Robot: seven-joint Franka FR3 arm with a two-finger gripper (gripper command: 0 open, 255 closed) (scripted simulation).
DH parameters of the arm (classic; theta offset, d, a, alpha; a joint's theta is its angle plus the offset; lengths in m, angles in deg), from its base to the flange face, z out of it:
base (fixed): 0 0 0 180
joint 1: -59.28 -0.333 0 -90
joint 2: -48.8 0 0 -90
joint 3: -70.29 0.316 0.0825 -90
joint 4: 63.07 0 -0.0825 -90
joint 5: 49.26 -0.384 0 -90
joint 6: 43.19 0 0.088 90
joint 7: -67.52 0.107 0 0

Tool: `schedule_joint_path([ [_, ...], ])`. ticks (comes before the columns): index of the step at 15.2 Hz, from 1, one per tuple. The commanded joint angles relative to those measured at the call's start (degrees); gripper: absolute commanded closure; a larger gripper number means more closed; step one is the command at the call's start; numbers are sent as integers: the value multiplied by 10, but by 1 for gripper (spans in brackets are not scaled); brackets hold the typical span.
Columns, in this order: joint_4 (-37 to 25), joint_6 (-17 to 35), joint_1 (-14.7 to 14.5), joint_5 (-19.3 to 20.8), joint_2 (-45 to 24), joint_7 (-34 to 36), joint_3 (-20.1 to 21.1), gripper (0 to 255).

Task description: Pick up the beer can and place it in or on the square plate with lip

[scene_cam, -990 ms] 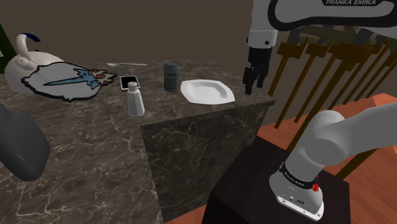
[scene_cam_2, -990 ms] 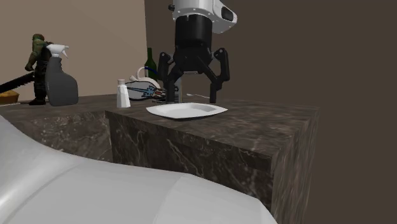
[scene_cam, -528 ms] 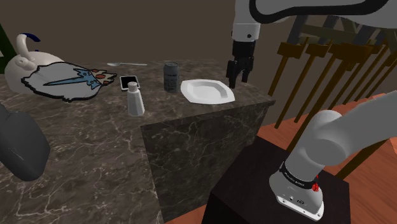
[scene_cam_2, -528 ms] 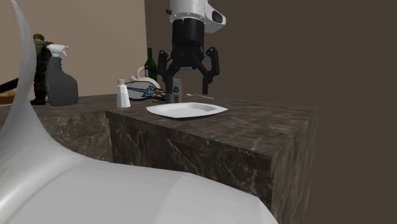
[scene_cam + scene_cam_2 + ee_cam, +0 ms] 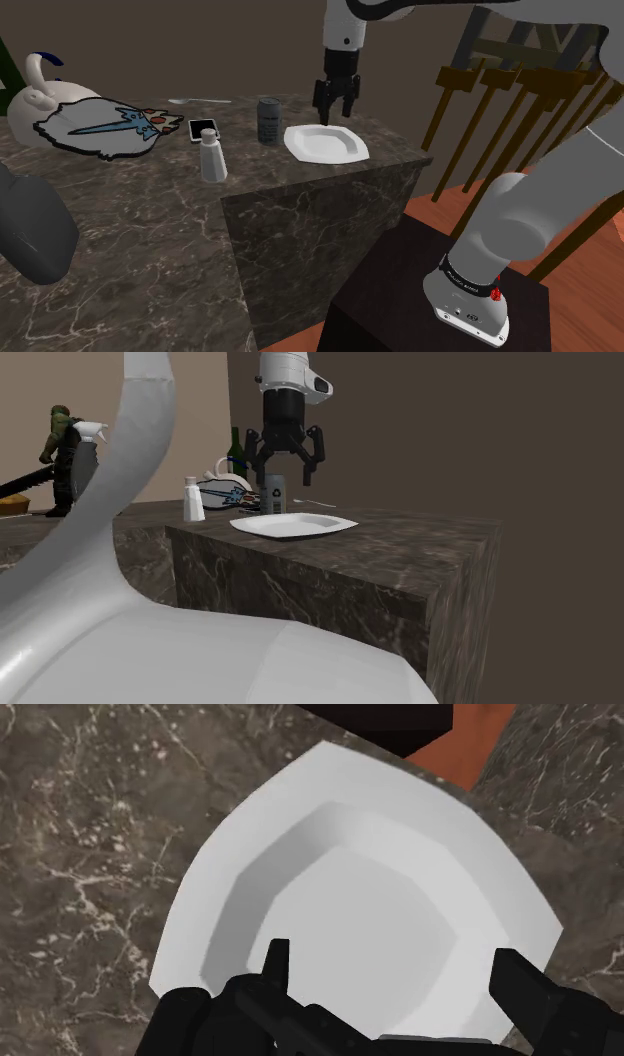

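Reading the shoulder view from its left, the counter (image 5: 150, 230) carries a white kettle (image 5: 40, 100), a phone (image 5: 203, 130), a white shaker (image 5: 212, 157), the beer can (image 5: 268, 120) and the white plate (image 5: 325, 143). The beer can stands upright on the counter, just beside the plate on the shoulder view's left and apart from it; the phone and shaker lie further to that side, so the can's walls are free all round. The gripper (image 5: 336, 112) hovers above the far part of the plate, to the right of the can in this view, and holds nothing. In the wrist view its fingers (image 5: 275, 966) stand spread wide, with the plate's flat centre showing between them. Handling assessment: the can is likely a stiff but thin-walled cylinder, light if empty and moderately heavy if full, with a smooth side that may slip under a weak clamp and dent under a hard one. The recommended hold is across the diameter at about mid-height, fingers vertical, with moderate closing force. Keep the can upright during transfer. The plate has a raised rim, so the can's base should clear that rim and be set down on the flat centre, where it is least likely to tip.
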Motion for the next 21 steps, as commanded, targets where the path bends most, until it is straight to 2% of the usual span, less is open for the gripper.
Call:
schedule_joint_path([
  [1,-41,5,-3,2,-38,8,8,0],
  [7,-190,-3,-15,18,-156,36,31,0],
  [12,-339,-31,-32,41,-262,59,46,0],
  [21,-263,32,-31,39,-248,58,45,0],
])
